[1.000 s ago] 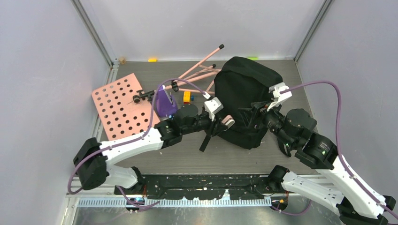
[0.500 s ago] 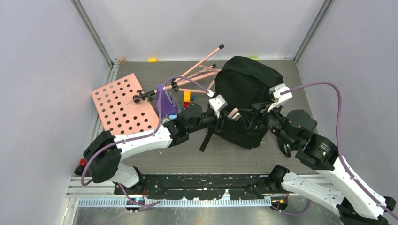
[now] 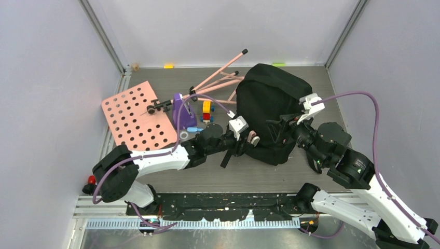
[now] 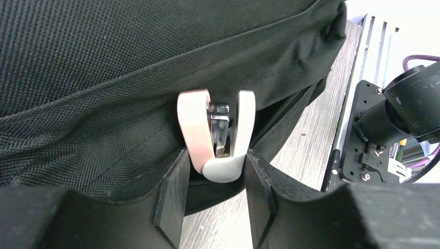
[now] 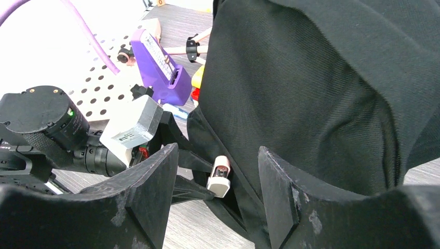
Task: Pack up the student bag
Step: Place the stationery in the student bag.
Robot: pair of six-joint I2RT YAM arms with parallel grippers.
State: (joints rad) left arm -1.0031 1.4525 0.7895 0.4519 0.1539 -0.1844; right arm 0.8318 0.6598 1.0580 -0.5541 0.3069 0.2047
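Gripping a small pink-and-white item (image 4: 194,129), your left gripper (image 4: 215,161) has it clamped between both fingers and pushed up against the near left flank of the student bag (image 3: 270,98). The wrist view shows a gap between two panels of the black fabric; the item is right at it but still in view, so judge this item as not yet inside.

The right gripper (image 5: 218,151) sits at the bag's near right side, jaws apart, nothing seen pinched between them.

The bag slumps at the right centre of the table (image 3: 207,171), too dark to tell whether anything is packed.

Out loose to its left:
- purple block (image 3: 181,111)
- yellow-and-red pieces (image 3: 207,109)
- pink rods (image 3: 220,78)
- pink perforated board (image 3: 136,116)

Judgement: you're early in the packing, with most of it left.
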